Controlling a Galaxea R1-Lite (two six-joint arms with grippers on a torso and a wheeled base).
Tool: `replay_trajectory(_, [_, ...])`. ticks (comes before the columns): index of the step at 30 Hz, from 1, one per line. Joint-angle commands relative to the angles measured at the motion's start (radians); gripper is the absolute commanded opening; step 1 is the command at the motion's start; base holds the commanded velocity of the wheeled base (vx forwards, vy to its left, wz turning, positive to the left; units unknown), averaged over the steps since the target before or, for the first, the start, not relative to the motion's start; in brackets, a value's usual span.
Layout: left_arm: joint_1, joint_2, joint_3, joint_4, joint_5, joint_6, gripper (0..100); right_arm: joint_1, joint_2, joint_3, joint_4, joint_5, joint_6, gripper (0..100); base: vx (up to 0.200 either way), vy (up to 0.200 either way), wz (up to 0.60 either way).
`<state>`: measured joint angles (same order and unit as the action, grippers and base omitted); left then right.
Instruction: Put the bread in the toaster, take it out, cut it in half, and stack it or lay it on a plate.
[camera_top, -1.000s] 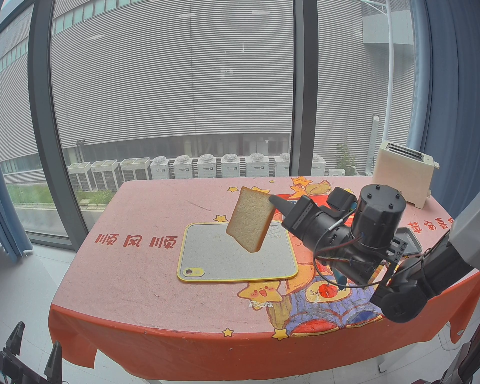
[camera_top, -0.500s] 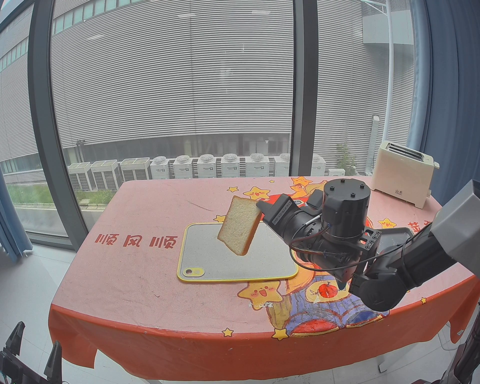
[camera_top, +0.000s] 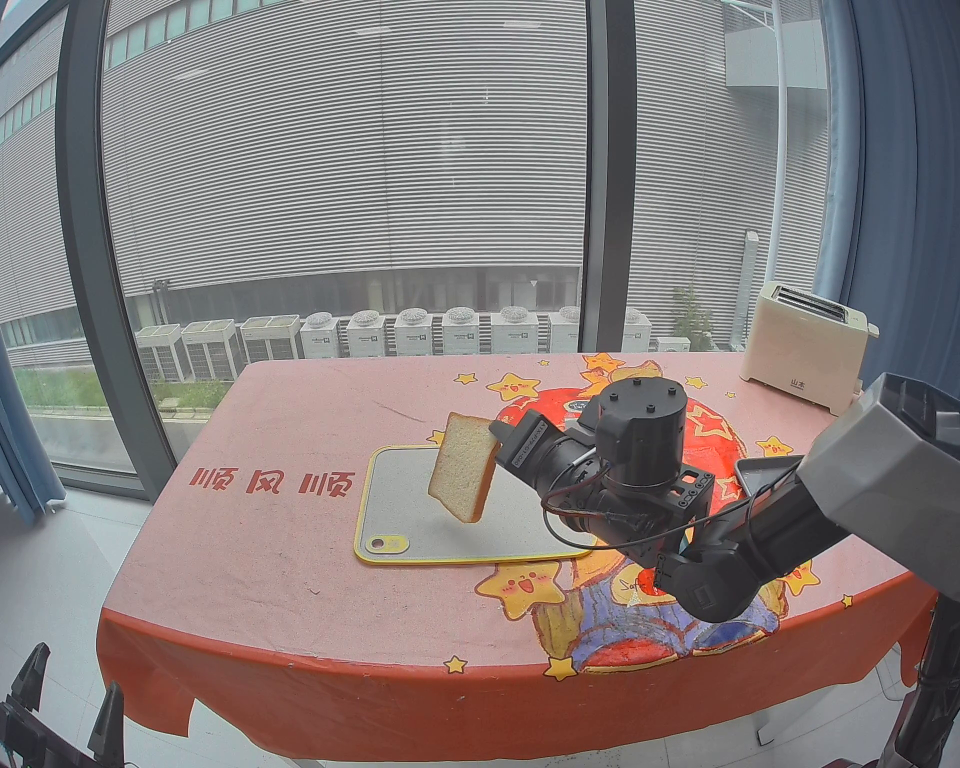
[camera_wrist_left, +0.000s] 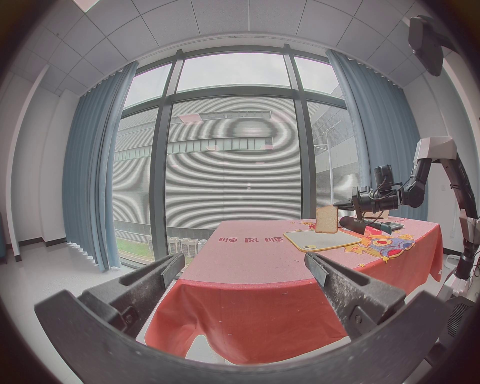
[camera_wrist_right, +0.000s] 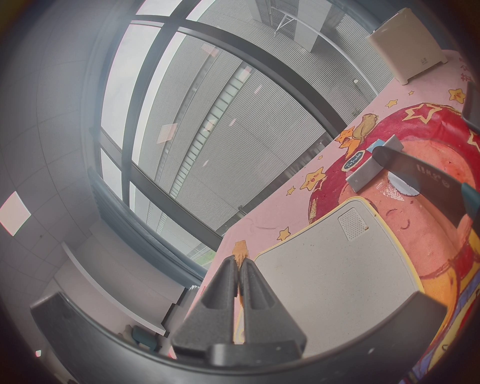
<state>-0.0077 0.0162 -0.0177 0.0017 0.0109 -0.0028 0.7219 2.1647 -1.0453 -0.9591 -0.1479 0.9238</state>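
Leftward and lower goes the bread (camera_top: 463, 480), carried by the right gripper (camera_top: 497, 450) from the right half of the cutting board (camera_top: 420, 525) to above its middle, the slice now turned more edge-on to the head camera.

An orange-red cloth printed with stars and cartoon figures covers the table (camera_top: 300, 580), which stands against a wide window. The grey, yellow-rimmed cutting board lies at the table's centre. The cream toaster (camera_top: 805, 345) stands upright at the far right corner, well apart from the board. A dark tray (camera_top: 762, 470) lies to the right, partly hidden behind the right arm. A dark-bladed knife (camera_wrist_right: 425, 182) rests with its blade propped on a grey stand just right of the board.

The slice hangs tilted in the air over the board, its top leaning right, pinched along its right edge. In the right wrist view the fingers (camera_wrist_right: 262, 300) are clenched on the crust. The left gripper (camera_wrist_left: 245, 265) hangs low off the near left of the table, fingers spread wide and holding nothing.
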Motion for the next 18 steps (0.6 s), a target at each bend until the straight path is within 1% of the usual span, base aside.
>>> replay_trajectory(1, [0.000, -0.016, 0.018, 0.000, 0.001, 0.000, 100, -0.007, 0.063, -0.044, -0.001, 0.001, -0.008, 0, 0.000, 0.000, 0.00])
replay_trajectory(7, [0.000, -0.016, 0.018, 0.000, 0.001, 0.000, 100, -0.002, 0.096, -0.102, 0.000, 0.001, -0.011, 0, 0.000, 0.000, 0.00])
replay_trajectory(11, [0.000, -0.016, 0.018, 0.000, 0.001, 0.000, 100, -0.006, 0.107, -0.119, 0.000, 0.002, -0.011, 0, 0.000, 0.000, 0.00])
replay_trajectory(18, [0.000, -0.016, 0.018, 0.000, 0.000, 0.000, 100, -0.001, 0.122, -0.114, 0.000, -0.002, -0.011, 0, 0.000, 0.000, 0.00])
